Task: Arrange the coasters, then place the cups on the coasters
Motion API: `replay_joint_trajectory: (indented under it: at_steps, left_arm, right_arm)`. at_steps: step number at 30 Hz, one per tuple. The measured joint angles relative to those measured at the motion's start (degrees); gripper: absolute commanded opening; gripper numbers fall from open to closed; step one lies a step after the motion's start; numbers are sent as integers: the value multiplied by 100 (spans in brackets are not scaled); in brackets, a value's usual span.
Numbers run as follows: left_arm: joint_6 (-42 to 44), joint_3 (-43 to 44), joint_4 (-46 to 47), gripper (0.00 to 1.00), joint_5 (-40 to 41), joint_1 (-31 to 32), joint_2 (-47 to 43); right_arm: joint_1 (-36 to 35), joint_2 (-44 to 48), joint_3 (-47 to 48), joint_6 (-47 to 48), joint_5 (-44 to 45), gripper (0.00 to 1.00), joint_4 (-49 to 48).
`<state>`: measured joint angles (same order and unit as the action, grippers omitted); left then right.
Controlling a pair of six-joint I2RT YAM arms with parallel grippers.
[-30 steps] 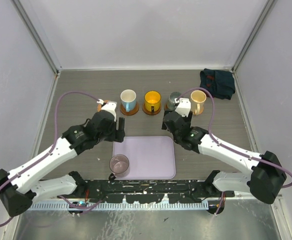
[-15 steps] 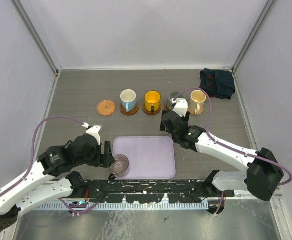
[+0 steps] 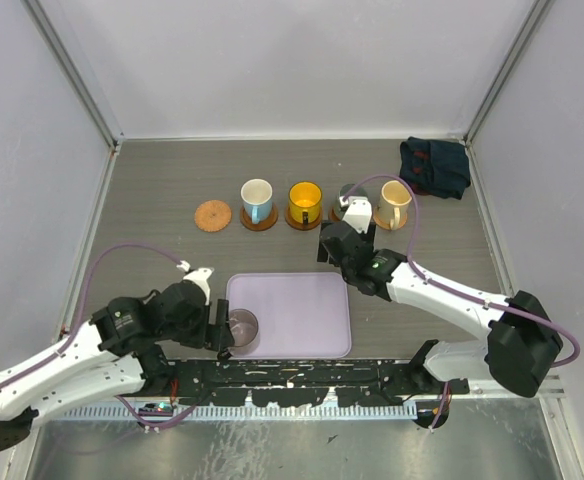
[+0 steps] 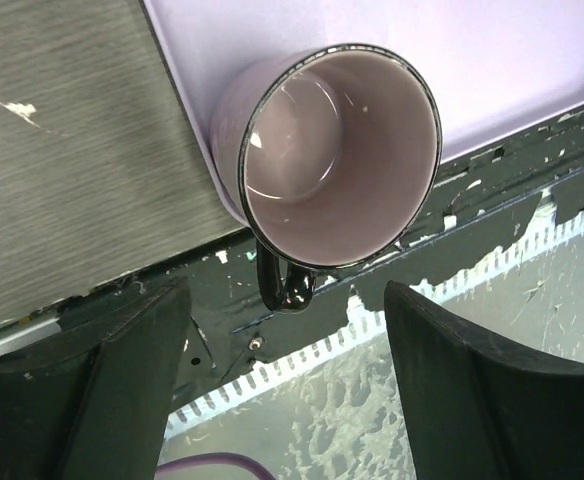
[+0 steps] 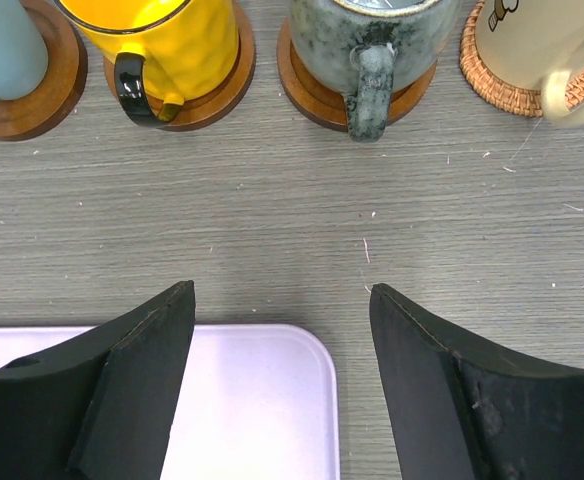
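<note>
Tray (image 4: 532,60), purple cup (image 4: 337,160) before left claw (image 4: 287,293)

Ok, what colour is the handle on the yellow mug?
The handle is glossy black; the right wrist view shows it best.

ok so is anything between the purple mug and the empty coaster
Yes, part of the tray. The translucent purple-grey mug sits at the lavender tray's near-left corner, and the tray's left part and bare table lie between it and the empty round brown coaster.

My left arm (image 3: 62,355) and right arm (image 3: 442,297) wear white shells with black joints; a purple cable (image 3: 122,247) loops off each, and the fingers (image 4: 132,350) are matte-black wedges.
</note>
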<state>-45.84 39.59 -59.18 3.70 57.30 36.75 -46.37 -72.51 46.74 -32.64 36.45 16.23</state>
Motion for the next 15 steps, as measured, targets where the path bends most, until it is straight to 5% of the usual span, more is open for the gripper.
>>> replay_joint_trajectory:
  at_steps: [15]
  left_arm:
    - [-645,-647,466,60,251,750,125]
  right_arm:
    - [9,68,0,0,103,75,0]
